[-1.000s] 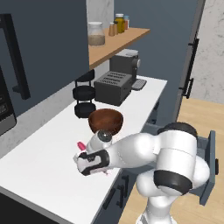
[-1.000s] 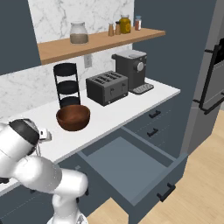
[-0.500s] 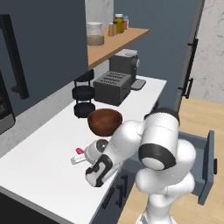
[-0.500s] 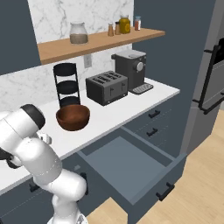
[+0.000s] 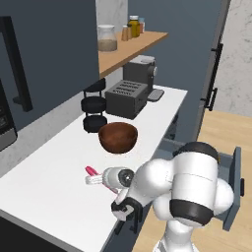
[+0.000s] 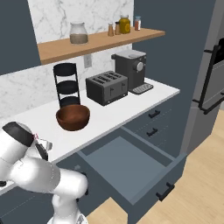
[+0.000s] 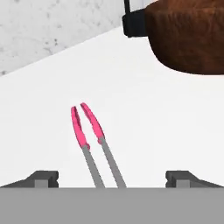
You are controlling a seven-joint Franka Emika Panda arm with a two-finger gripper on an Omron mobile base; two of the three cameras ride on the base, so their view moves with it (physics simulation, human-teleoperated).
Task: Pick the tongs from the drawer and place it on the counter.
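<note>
Lying flat on the counter (image 7: 39,109), near the brown bowl (image 7: 192,35), the tongs (image 7: 89,135) rest between the wide-open fingertips of the gripper (image 7: 111,177), which holds nothing. Risk: a careless withdrawal could clip the grey shafts and drag them. Long axis runs from the gripper outward, pink tips toward the marbled backsplash (image 7: 43,30).

Counter (image 5: 44,189): open white surface left of and nearer than the tongs (image 7: 89,135), which lie flat.
Bowl (image 5: 118,137): stands just beyond the tongs, blocking the far side.
Tiered rack (image 5: 94,105): behind the bowl, against the wall.
Toaster (image 5: 126,98), coffee machine (image 5: 141,75): farther along, well apart.
Drawer (image 6: 131,164): pulled out, interior open from above.
</note>
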